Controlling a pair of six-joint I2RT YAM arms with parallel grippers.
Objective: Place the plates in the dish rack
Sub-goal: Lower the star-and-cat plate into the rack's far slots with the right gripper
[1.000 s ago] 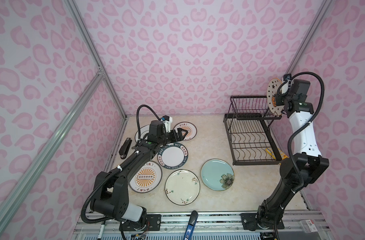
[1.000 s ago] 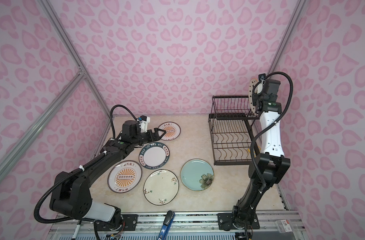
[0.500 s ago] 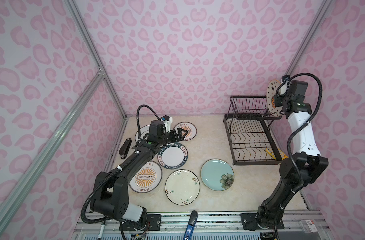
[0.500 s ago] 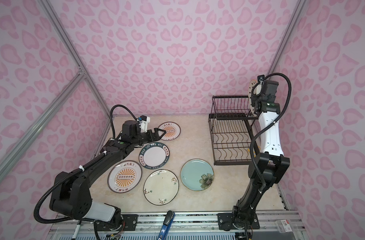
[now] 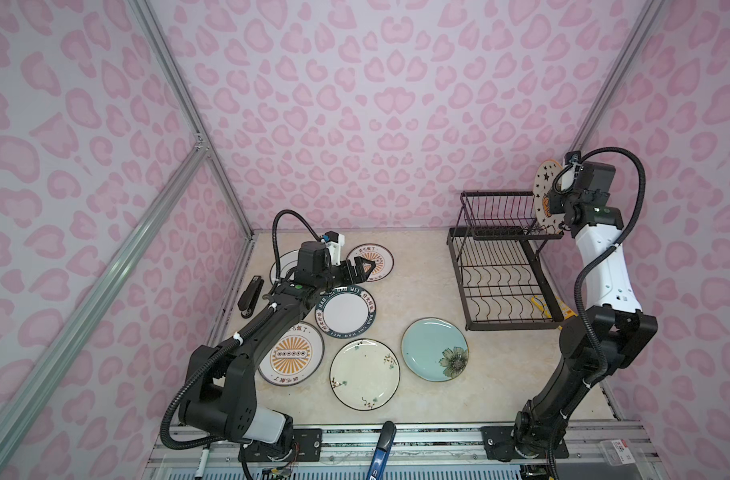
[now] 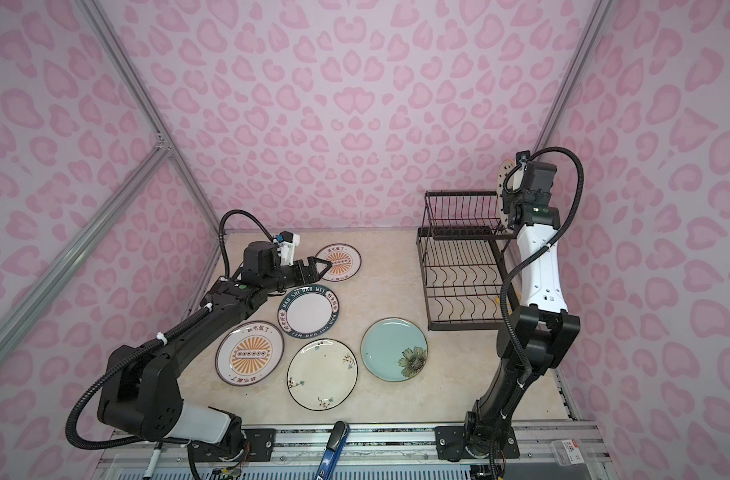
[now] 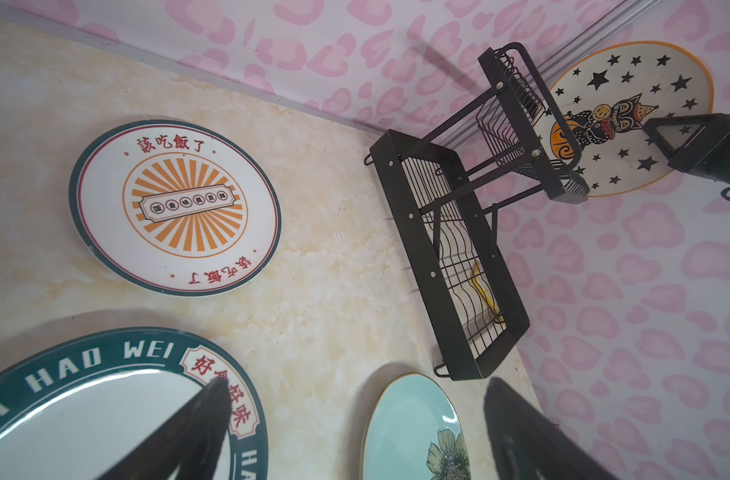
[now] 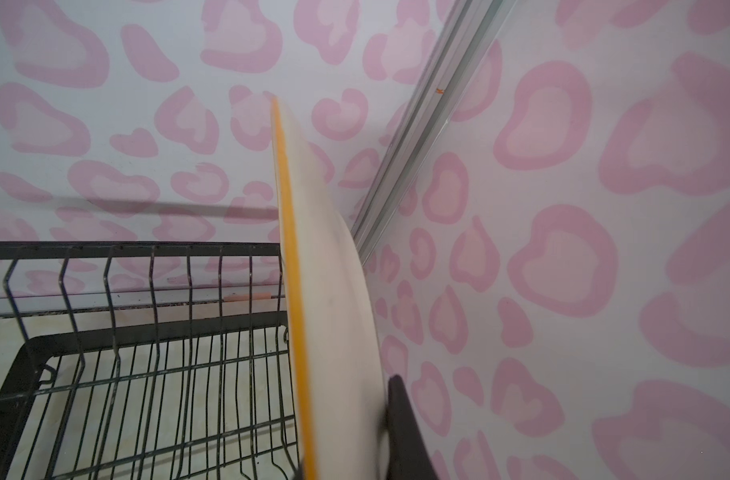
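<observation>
My right gripper (image 5: 559, 194) (image 8: 346, 449) is shut on the starry orange-rimmed plate (image 5: 545, 183) (image 6: 505, 183) (image 8: 326, 291). It holds that plate upright on edge above the right end of the black dish rack (image 5: 504, 282) (image 8: 147, 332), by its upper tier. My left gripper (image 5: 361, 268) (image 7: 355, 399) hangs open and empty over the table, above the lettered plate (image 5: 346, 309) and near the far sunburst plate (image 5: 380, 259). A second sunburst plate (image 5: 292, 353), a cream sprigged plate (image 5: 364, 374) and a pale blue flowered plate (image 5: 434, 349) lie flat. A white plate (image 5: 286, 262) is half hidden behind the left arm.
Both rack tiers (image 6: 463, 282) hold no plates. Something yellow (image 5: 542, 305) lies under the rack's right side. A black stapler-like object (image 5: 250, 291) sits at the table's left edge. A blue-handled tool (image 5: 382, 449) rests on the front rail.
The right arm has stayed almost still with the starry plate. The left arm has not moved.
</observation>
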